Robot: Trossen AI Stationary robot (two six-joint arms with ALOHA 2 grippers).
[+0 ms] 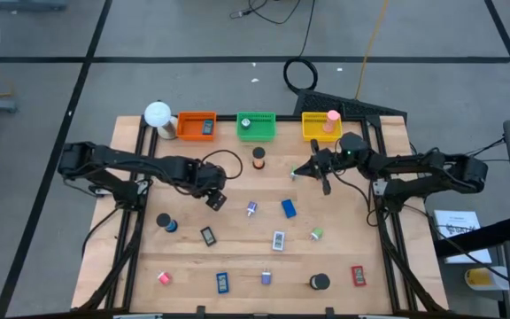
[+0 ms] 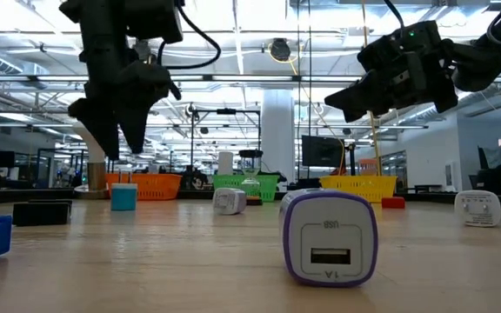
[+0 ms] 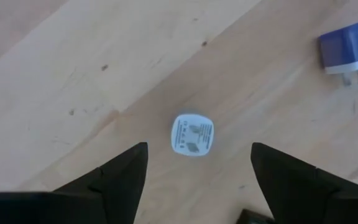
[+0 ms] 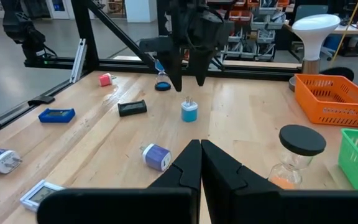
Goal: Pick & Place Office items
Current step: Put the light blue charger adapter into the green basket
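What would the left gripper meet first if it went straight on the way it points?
Most likely the small white plug adapter, centred between the left gripper's open fingers on the table. Nothing shows in between, though depth is unclear.

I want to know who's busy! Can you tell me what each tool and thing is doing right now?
left tool: open, empty, above the blue charger
blue charger: on the table, not held
right tool: shut, empty, up in the air
hourglass: standing upright
orange tray: one dark piece inside
green tray: one piece inside
yellow tray: pink roll inside
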